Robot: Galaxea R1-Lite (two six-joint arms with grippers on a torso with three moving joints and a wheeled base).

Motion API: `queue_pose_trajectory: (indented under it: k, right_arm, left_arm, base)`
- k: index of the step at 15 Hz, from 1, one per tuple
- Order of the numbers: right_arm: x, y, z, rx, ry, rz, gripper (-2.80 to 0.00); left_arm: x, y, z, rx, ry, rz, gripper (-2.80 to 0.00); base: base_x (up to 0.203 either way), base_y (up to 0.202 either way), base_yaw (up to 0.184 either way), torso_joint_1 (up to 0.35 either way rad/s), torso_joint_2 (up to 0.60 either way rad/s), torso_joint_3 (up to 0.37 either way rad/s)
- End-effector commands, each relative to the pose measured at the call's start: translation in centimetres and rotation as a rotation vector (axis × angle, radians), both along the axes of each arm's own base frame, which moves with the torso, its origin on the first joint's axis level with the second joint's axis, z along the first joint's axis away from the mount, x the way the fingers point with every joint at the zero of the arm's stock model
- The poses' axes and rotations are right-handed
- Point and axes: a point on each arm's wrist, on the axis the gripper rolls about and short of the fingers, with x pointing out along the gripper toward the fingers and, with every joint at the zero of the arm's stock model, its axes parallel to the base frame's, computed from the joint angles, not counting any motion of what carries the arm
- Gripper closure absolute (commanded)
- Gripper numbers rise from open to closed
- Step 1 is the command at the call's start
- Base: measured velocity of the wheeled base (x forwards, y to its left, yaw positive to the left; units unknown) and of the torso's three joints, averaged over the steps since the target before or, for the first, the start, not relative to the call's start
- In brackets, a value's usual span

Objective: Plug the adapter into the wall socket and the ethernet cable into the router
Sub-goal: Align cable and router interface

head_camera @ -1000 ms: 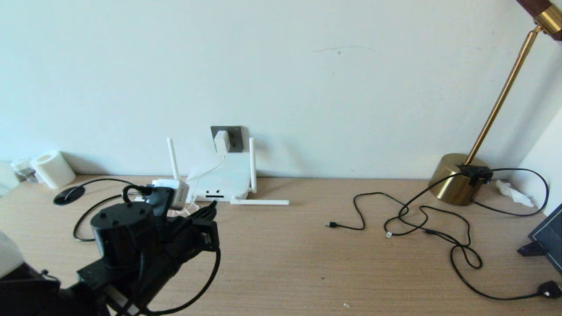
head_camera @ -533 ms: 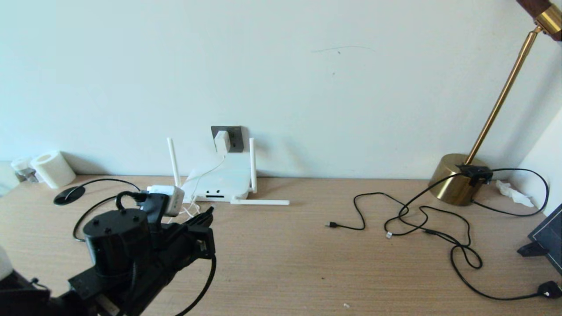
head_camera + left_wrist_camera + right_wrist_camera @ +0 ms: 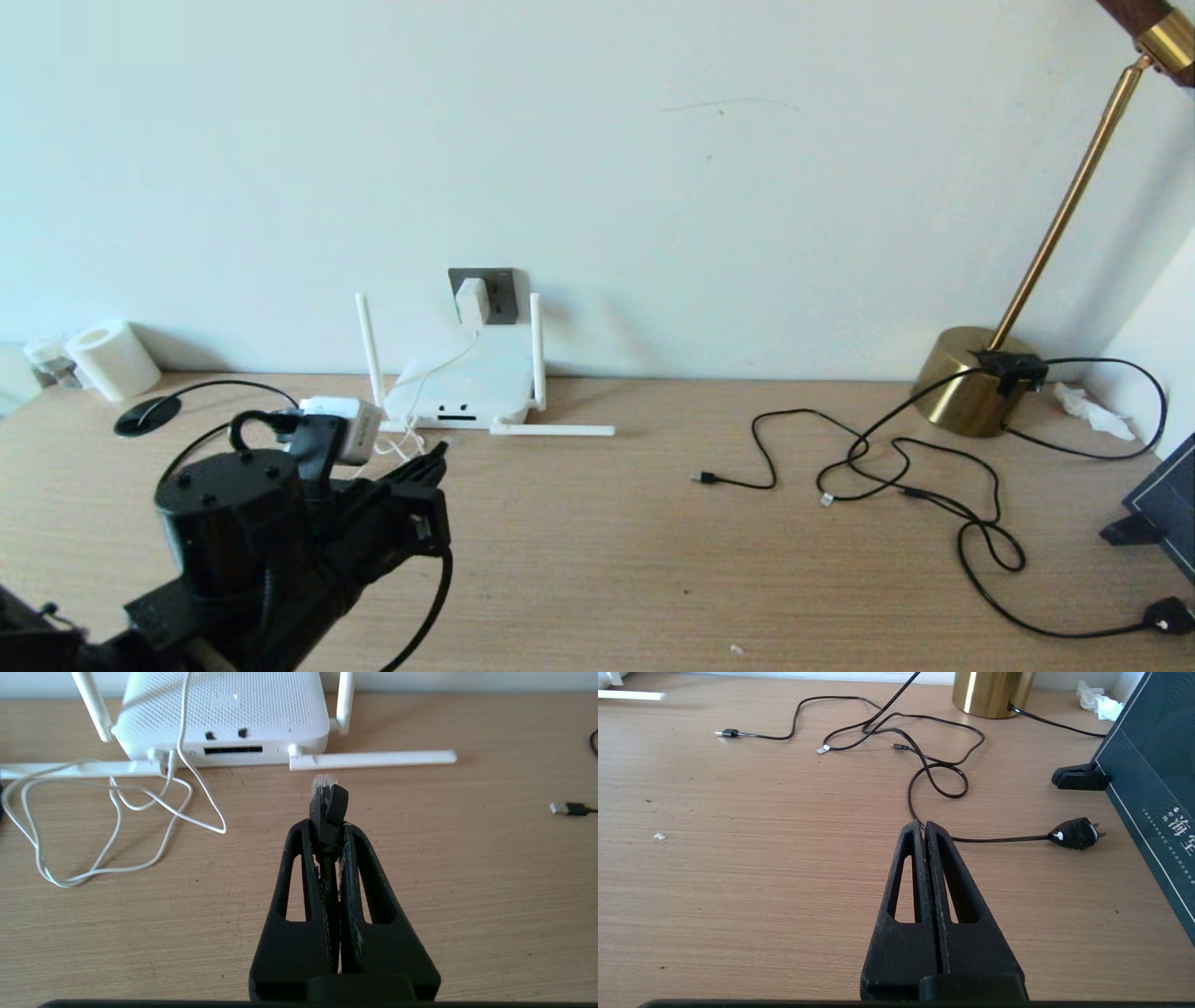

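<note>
My left gripper (image 3: 327, 828) is shut on the ethernet cable (image 3: 328, 805). Its black connector with a clear tip sticks out past the fingertips and points at the router (image 3: 224, 714). The tip hovers a short way in front of the router's front edge, to one side of the dark ports (image 3: 232, 750). In the head view the router (image 3: 467, 387) stands against the wall. The white adapter (image 3: 471, 299) sits in the dark grey wall socket (image 3: 501, 291), and its thin white cord (image 3: 117, 812) loops on the table. My right gripper (image 3: 924, 828) is shut and empty above the table.
A brass lamp base (image 3: 971, 378) stands at the far right with thin black cords (image 3: 887, 467) sprawled before it. A dark box (image 3: 1167, 504) and a black plug (image 3: 1167, 616) are at the right edge. A white roll (image 3: 112, 359) lies at the far left.
My left arm has shifted only a little back and to the left, still holding the ethernet cable. My right gripper has risen and turned a little. Nothing else has moved.
</note>
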Motion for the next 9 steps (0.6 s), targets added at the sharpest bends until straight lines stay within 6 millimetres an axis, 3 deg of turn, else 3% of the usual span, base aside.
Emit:
queue_pose_trajectory:
  k: [1, 9]
  right_arm:
    - [0.0, 0.0, 0.0, -0.001, -0.001, 0.001, 0.00]
    - [0.0, 0.0, 0.0, -0.001, -0.001, 0.001, 0.00]
  left_arm:
    - [-0.5, 0.2, 0.8, -0.016, -0.030, 0.001, 0.00]
    - [-2.2, 0.8, 1.8, -0.037, -0.061, -0.017, 0.00]
  base:
    - [0.000, 0.000, 0.000, 0.000, 0.00, 0.000]
    - [0.000, 0.000, 0.000, 0.000, 0.00, 0.000]
